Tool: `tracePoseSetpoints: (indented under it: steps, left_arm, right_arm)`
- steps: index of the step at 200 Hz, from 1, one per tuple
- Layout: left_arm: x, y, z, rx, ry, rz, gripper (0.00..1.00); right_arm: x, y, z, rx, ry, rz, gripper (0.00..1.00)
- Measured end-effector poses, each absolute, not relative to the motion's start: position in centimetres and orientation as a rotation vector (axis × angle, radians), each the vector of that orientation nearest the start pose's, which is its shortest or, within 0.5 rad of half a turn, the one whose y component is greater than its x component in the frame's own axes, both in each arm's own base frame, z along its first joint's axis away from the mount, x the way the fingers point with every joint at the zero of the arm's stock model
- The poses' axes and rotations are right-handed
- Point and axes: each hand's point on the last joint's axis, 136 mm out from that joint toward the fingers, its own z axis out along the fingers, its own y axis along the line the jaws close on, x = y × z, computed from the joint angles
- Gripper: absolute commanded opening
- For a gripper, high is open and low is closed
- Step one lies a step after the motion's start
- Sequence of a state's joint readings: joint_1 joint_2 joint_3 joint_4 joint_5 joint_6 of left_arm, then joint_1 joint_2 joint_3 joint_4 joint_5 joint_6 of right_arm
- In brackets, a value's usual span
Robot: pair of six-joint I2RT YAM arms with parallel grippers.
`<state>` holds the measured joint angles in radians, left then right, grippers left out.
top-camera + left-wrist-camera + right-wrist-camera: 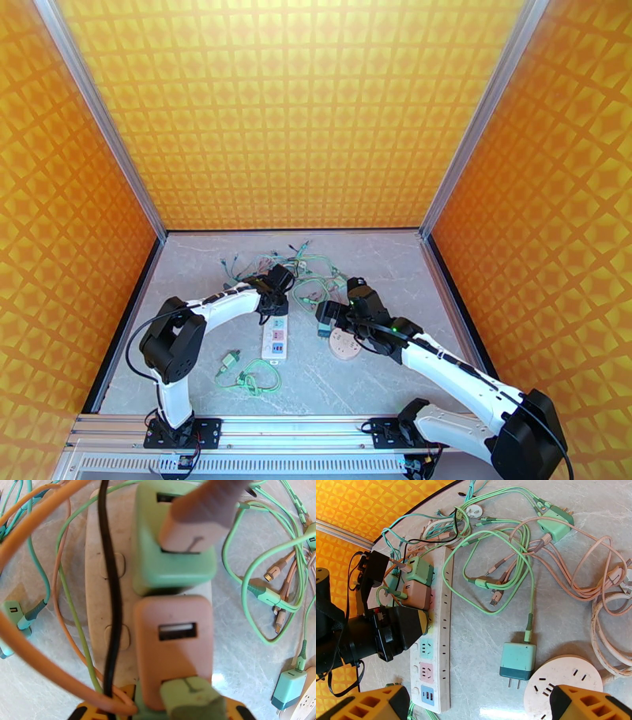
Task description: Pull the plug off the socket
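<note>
A white power strip (94, 598) lies on the marble table (379, 371), seen from above as a short bar (275, 339). Two USB plugs sit in its far sockets: a pink plug (173, 649) and a green plug (170, 559) beyond it, each with a cable in it. My left gripper (162, 713) is down on the pink plug, its yellow-tipped fingers (89, 711) apart at the plug's near end. The right wrist view shows the same gripper (405, 626) next to the pink plug (416, 594). My right gripper (478, 713) hangs open above the table, beside the strip (444, 610).
A tangle of green and pink cables (505, 559) covers the table behind the strip. A loose teal charger (517, 661) and a round white socket (561, 681) lie under my right gripper. Another small charger with coiled green cable (249, 377) lies near the front left.
</note>
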<state>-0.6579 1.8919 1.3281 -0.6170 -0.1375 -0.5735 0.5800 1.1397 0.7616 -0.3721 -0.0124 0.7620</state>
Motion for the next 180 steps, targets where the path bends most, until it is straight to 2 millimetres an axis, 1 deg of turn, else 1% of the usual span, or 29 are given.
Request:
tracePoseSetpoints:
  steps: [14, 40, 85, 106, 141, 180]
  left_arm:
    - [35.8, -24.9, 5.8, 0.088, 2.734, -0.147, 0.23]
    - [35.5, -25.1, 5.8, 0.103, 2.729, -0.122, 0.22]
    - [34.2, -26.0, 5.8, 0.148, 2.732, -0.094, 0.21]
    - [33.4, -26.4, 5.8, 0.167, 2.743, -0.091, 0.24]
    - [32.8, -26.3, 5.9, 0.177, 2.758, -0.080, 0.30]
    - [32.6, -26.1, 6.2, 0.180, 2.770, -0.067, 0.30]
  right_arm:
    - [28.4, 19.1, 14.8, 0.209, 2.424, 0.676, 0.96]
    - [28.6, 19.8, 13.6, 0.197, 2.460, 0.689, 0.92]
    - [28.9, 21.7, 11.7, 0.174, 2.512, 0.765, 0.74]
    - [29.2, 22.7, 10.7, 0.169, 2.533, 0.813, 0.67]
    - [29.5, 24.1, 8.9, 0.168, 2.572, 0.877, 0.64]
    - [29.8, 25.0, 8.4, 0.156, 2.577, 0.920, 0.64]
